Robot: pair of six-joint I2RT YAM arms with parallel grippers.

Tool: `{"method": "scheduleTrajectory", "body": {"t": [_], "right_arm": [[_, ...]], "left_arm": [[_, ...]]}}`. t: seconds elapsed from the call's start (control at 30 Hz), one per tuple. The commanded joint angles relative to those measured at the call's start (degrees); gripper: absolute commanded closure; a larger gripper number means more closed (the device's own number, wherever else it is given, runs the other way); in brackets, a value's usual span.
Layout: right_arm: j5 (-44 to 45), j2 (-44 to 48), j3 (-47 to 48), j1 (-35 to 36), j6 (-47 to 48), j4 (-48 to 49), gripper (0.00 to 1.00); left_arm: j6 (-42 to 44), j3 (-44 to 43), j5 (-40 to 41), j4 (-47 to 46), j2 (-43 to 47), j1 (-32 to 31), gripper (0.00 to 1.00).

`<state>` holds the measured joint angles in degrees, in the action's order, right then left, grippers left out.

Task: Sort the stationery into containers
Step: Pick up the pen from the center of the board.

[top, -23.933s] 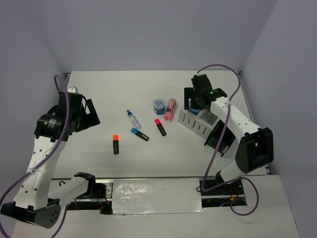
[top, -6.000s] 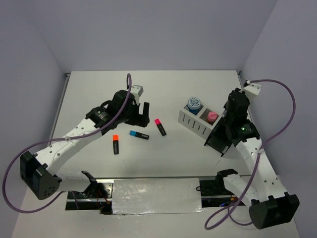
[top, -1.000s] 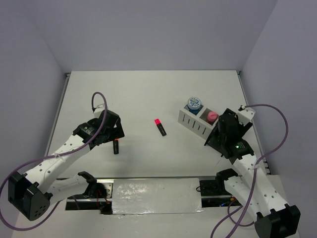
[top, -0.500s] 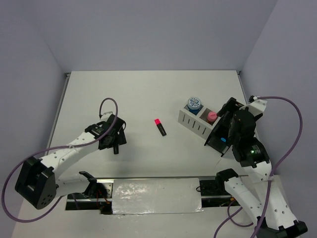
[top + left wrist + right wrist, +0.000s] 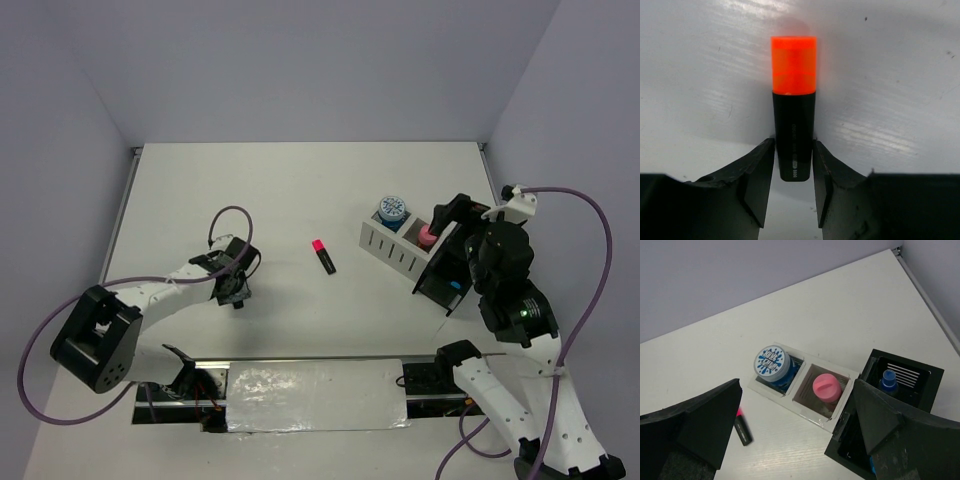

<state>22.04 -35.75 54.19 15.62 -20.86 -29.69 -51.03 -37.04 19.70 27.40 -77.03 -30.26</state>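
My left gripper [image 5: 793, 150] is shut on the black barrel of the orange-capped highlighter [image 5: 793, 100], which lies on the table; the same left gripper [image 5: 237, 290] is low at the table's left-centre. A pink-capped highlighter [image 5: 323, 257] lies alone mid-table. The white two-compartment box [image 5: 398, 250] holds a round blue tin [image 5: 772, 363] and the pink tube [image 5: 826, 387]. The black box [image 5: 920, 371] holds the blue-capped bottle [image 5: 888, 379] and something blue [image 5: 455, 283]. My right gripper [image 5: 796, 390] hangs open and empty above both boxes.
Purple cables loop from both arms, one over the table near the left wrist [image 5: 228, 215]. The right-hand wall stands close behind the black box [image 5: 448, 278]. The table's raised edge [image 5: 125, 205] runs along the left.
The left jaws have closed onto the orange highlighter. The right gripper has lifted away from the white box and opened wider.
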Motion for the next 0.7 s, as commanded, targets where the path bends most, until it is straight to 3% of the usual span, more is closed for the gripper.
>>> {"method": "scheduleTrajectory", "body": {"t": [0.0,0.1,0.27,0.37,0.47,0.57,0.67], "right_arm": [[-3.9,0.1,3.0,0.6,0.8,0.3,0.00],[-9.5,-0.7,2.9,0.7,-0.2,1.2,0.00],[-23.3,-3.4,2.3,1.0,-6.2,4.9,0.00],[-28.0,-6.2,1.2,4.5,-12.1,8.1,0.00],[-23.3,-11.1,0.8,11.3,-15.4,10.5,0.00],[-19.7,-17.6,3.2,20.7,-18.9,10.7,0.00],[-18.2,-22.9,4.3,24.2,-21.5,13.1,0.00]], "left_arm": [[-0.9,2.6,-1.5,-2.1,-3.3,0.4,0.72],[-1.2,3.7,-2.2,-3.7,-3.3,0.3,1.00],[3.2,3.0,-6.9,-6.9,2.9,-1.0,1.00],[7.6,3.3,-13.0,-12.3,12.6,-3.6,1.00],[10.1,2.8,-19.1,-19.3,21.2,-5.8,1.00],[11.7,-0.8,-22.1,-22.6,22.7,-8.3,1.00],[13.5,-3.4,-22.8,-23.8,22.5,-11.3,1.00]]}}
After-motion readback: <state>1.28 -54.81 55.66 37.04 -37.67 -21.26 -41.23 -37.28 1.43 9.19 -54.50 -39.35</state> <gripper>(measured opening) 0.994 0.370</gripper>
